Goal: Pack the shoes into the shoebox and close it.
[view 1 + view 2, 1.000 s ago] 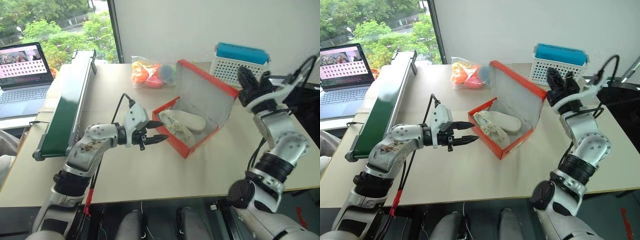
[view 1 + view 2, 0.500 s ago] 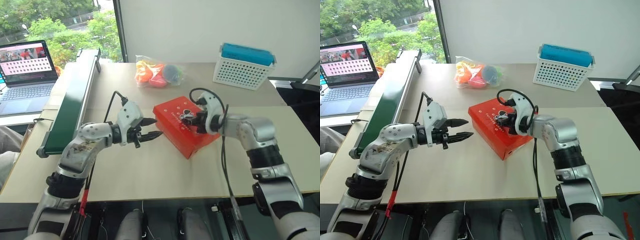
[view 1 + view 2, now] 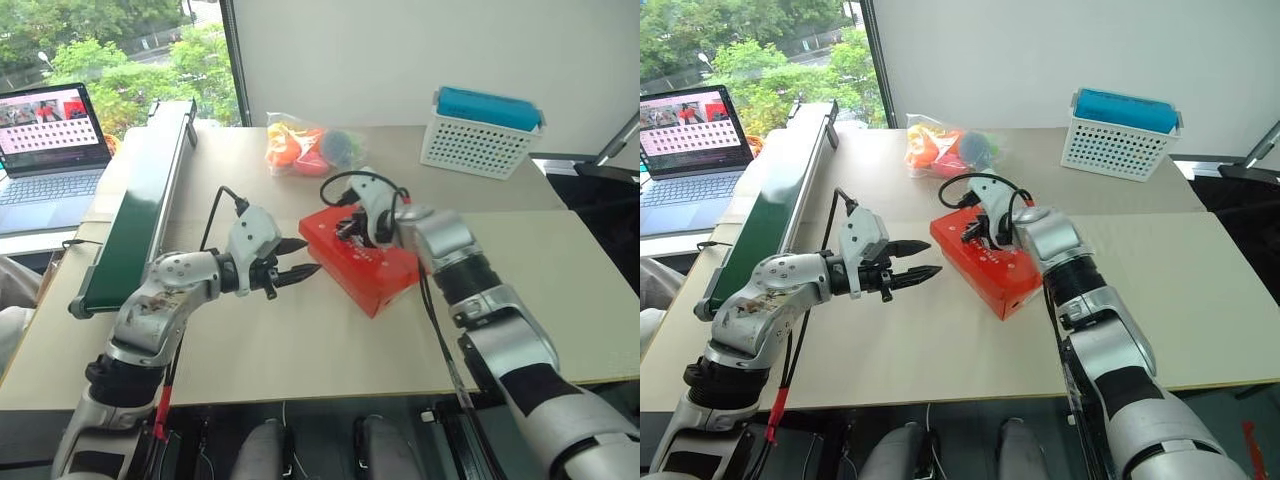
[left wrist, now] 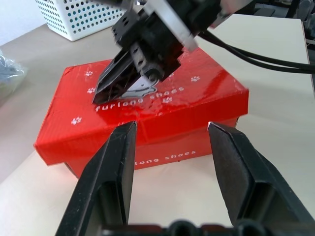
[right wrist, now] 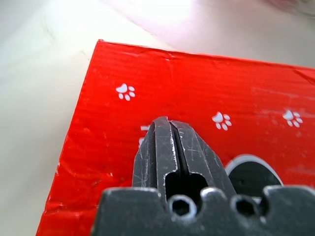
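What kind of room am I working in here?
Probably a robotics test lab or office: a beige worktable by a window, a green conveyor belt, and an open laptop alongside.

The shoebox (image 3: 362, 260) is set near the middle of the table (image 3: 300, 340), lid down. A bag of toys (image 3: 305, 147) is placed behind it, a basket (image 3: 482, 135) behind and to its right, a conveyor (image 3: 135, 205) along the left, a laptop (image 3: 50, 150) beyond that.

Daylight pours in from the window (image 3: 110, 50) at my ten o'clock, leaving the table (image 3: 300, 340) evenly bright with soft shadows. My left wrist view blurs the moving right gripper; the shoebox (image 4: 162, 113) lid shows faint glare.
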